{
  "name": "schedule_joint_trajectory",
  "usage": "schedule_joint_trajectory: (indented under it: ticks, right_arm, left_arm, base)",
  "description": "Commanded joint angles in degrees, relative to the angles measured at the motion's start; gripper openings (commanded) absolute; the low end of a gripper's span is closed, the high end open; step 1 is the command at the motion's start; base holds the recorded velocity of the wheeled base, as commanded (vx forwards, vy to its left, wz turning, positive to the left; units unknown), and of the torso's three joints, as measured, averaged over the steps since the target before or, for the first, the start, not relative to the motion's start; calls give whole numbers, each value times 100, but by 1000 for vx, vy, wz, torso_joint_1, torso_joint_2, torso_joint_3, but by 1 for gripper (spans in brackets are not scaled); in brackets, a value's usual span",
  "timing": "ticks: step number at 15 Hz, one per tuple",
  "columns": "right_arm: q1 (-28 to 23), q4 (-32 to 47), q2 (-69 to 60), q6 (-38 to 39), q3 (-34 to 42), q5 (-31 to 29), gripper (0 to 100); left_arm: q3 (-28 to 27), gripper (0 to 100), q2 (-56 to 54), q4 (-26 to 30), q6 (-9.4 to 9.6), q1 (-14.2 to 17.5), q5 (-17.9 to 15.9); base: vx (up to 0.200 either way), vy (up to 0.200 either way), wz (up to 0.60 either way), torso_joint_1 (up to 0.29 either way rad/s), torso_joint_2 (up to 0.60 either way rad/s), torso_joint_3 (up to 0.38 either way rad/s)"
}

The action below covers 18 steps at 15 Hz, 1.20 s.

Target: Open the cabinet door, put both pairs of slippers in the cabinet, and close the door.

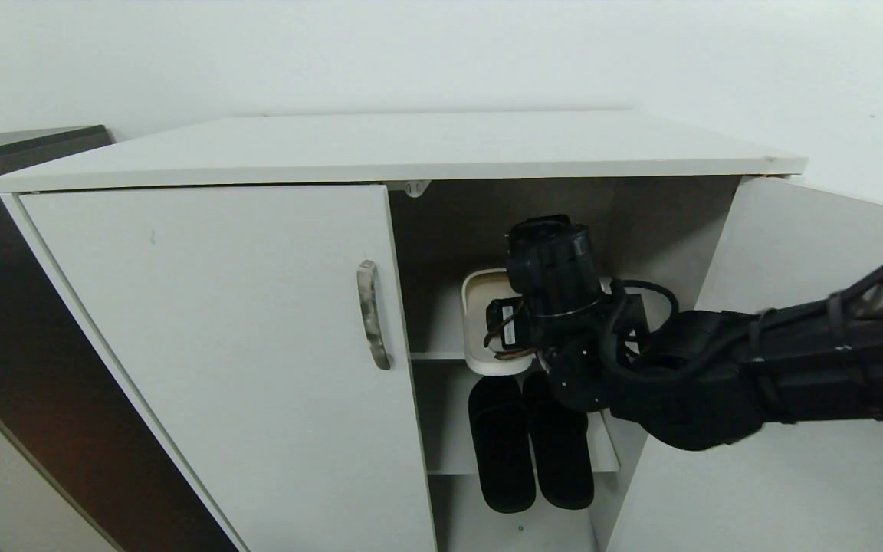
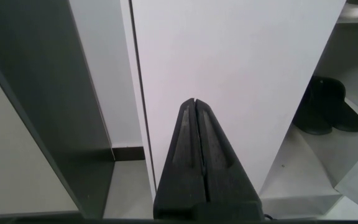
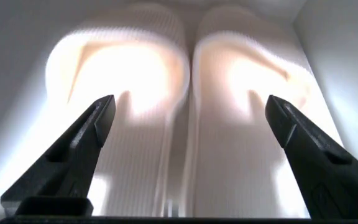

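1. head view: the cabinet (image 1: 411, 146) had its left door (image 1: 219, 345) shut, with a metal handle (image 1: 371, 314) near the inner edge. the right door (image 1: 779, 253) stood swung open. my right arm (image 1: 717, 383) was in through the opening, and its wrist covered much of the cream slippers (image 1: 480, 322) on the upper shelf. the black slippers (image 1: 526, 452) lay side by side on the shelf below, their ends past its front edge. a dark piece of furniture (image 1: 27, 307) stood just beside the cabinet on my left. a small label on my wrist was too small to read.
2. left wrist view: my left gripper (image 2: 195, 102) had its fingers pressed together, in front of the shut door.
3. right wrist view: my right gripper (image 3: 190, 99) was spread wide, one finger on each side of the cream pair. i couldn't tell if they touched it.
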Motion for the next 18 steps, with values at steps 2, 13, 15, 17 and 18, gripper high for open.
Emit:
schedule_joint_trajectory:
  ticks: [2,13,15,17,18]
  right_arm:
    - [487,-5,-1133,315,1219,35,100]
    - [830,-682,-1432,465,2326,88,0]
    - [830,-682,-1414,465,2335,79,0]
    - [830,-682,-1405,465,2352,88,0]
    - [830,-682,-1388,473,2352,88,0]
  left_arm:
    - [0,0,-1,-1,-1,1,1]
    - [0,0,-1,-1,-1,1,1]
    - [0,0,-1,-1,-1,1,1]
    - [0,0,-1,8,-1,1,1]
    - [0,0,-1,-1,-1,1,1]
  base:
    - [0,0,0,0,0,0]
    - [0,0,0,0,0,0]
    - [0,0,0,0,0,0]
    - [0,0,0,0,0,0]
    - [0,0,0,0,0,0]
